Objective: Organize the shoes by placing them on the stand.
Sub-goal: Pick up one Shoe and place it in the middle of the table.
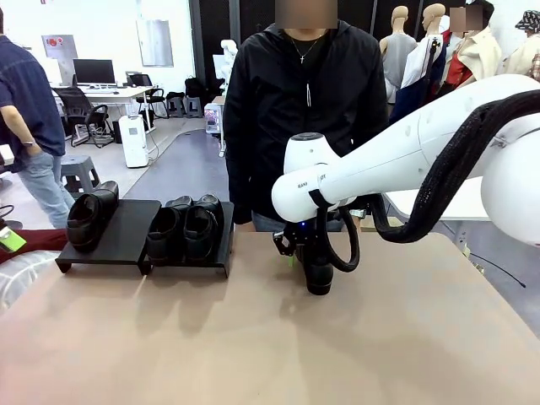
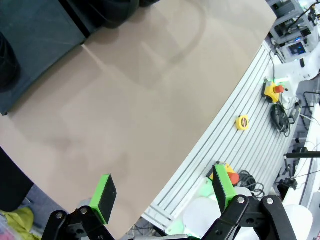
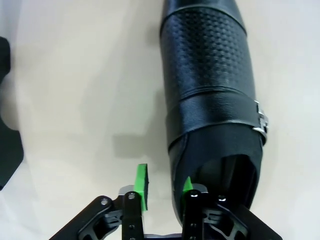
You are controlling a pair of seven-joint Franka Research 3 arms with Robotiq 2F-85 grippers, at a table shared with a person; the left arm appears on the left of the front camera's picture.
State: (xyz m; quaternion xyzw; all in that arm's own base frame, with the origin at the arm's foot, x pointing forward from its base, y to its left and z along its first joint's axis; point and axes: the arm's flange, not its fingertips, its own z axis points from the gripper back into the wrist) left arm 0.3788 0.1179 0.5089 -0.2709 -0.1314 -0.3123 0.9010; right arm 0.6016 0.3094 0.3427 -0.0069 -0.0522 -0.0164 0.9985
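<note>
Three black glossy shoes rest on the low black stand (image 1: 126,232): one (image 1: 89,218) on its left panel, two (image 1: 164,228) (image 1: 201,226) on its right panel. A fourth shoe (image 3: 210,75) lies on the tan table, toe pointing away from the wrist camera. My right gripper (image 3: 165,187) is down at its heel end, one pad outside the side wall and one inside the opening. The jaws are narrowed, with a gap still showing. From the front this shoe (image 1: 319,278) sits under the gripper (image 1: 308,257). My left gripper (image 2: 162,195) hangs open above the table's edge.
A person in a black jacket (image 1: 308,110) stands at the far side, just behind the stand and the shoe. In the left wrist view a slotted metal bench carries a yellow tape measure (image 2: 242,122) and a stop button (image 2: 274,90). The stand's panel (image 2: 35,40) lies top left.
</note>
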